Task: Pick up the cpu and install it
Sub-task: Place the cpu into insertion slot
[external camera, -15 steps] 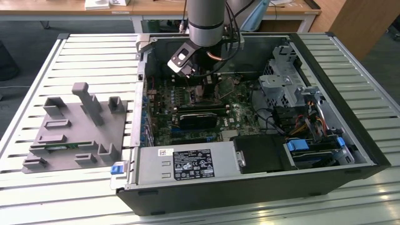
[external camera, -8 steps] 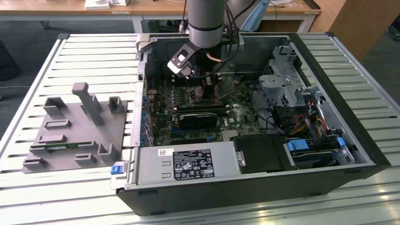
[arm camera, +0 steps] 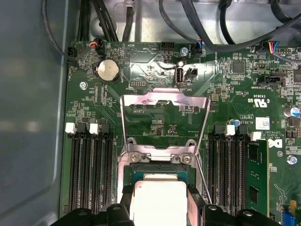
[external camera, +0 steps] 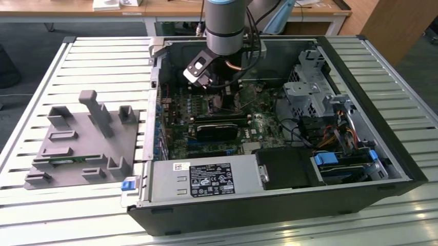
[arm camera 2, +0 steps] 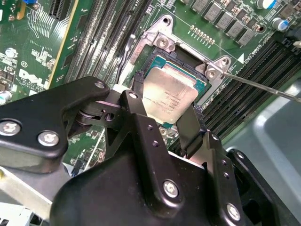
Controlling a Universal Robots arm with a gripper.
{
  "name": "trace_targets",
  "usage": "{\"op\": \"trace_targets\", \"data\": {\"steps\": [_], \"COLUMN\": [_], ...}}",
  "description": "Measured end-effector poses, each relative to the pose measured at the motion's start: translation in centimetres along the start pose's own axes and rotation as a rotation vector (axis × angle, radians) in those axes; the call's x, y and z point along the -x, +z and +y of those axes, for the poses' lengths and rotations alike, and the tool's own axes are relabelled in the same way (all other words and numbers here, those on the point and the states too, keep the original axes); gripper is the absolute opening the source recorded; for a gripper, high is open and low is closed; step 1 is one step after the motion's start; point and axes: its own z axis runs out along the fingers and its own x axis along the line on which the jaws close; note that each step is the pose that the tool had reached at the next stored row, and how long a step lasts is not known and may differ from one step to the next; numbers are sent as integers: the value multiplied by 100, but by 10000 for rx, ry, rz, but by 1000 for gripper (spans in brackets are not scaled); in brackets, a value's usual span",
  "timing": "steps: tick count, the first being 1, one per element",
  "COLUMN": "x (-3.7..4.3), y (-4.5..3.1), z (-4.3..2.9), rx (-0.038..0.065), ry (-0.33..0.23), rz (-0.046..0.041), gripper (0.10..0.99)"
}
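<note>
Inside the open computer case (external camera: 274, 210), which lies on its side on the slatted tabletop (external camera: 102, 61), the arm reaches down over the green motherboard (arm camera: 235, 108). The hand (arm camera 2: 164, 101) hangs directly above the processor socket (arm camera 2: 162, 42). Its two black fingers (arm camera 2: 188, 127) are drawn in against opposite edges of the cpu (arm camera 2: 171, 92), so the chip is gripped between them. The cpu lies flat, silvery top upward, with a thin green rim showing beneath the metal. It sits squarely within the outline of the socket frame; whether it already rests in the socket or hangs just above it, I cannot tell.

In the first wrist view the cpu (arm camera: 160, 200) shows pale and bright between the dark fingers, and the socket's metal load plate (arm camera: 164, 98) stands swung open just beyond it. A thin retention lever (arm camera 2: 263, 87) juts out from one corner of the socket frame. Rows of black memory slots (arm camera: 89, 165) flank the socket on both sides. A round coin battery (arm camera: 107, 70) sits farther up the board.

Toward the exterior view's left, a grey moulded fixture (external camera: 82, 138) rests on the tabletop, well apart from the hand.
</note>
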Motion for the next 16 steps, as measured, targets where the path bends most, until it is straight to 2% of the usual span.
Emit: {"op": "trace_targets", "data": {"steps": [16], "x": [-19], "y": [62], "z": [-6], "rx": [2], "ry": [62], "rz": [-4], "gripper": [533]}}
